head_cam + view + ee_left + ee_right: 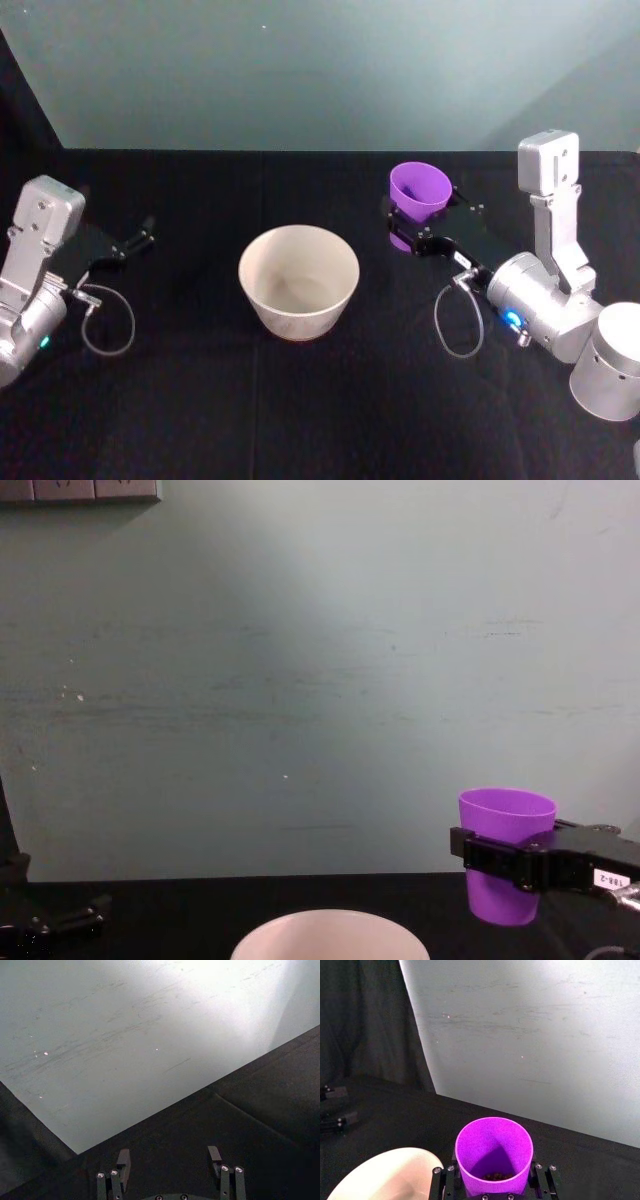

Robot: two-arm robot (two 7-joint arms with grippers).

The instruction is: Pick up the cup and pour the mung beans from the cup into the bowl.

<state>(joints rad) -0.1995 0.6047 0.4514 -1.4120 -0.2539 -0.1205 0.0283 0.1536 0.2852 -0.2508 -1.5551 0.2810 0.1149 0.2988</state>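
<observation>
Left pincer apparently spread above table

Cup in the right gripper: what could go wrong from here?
1. The cup is upright to the right of the bowl, not over it. Tipping early would drop the beans on the black table.
2. The right gripper has its jaws on a smooth, tapered wall, so the cup may slip as it tilts.
3. Swinging across low could knock the bowl's rim.
The left gripper sits parked at the far left.
</observation>
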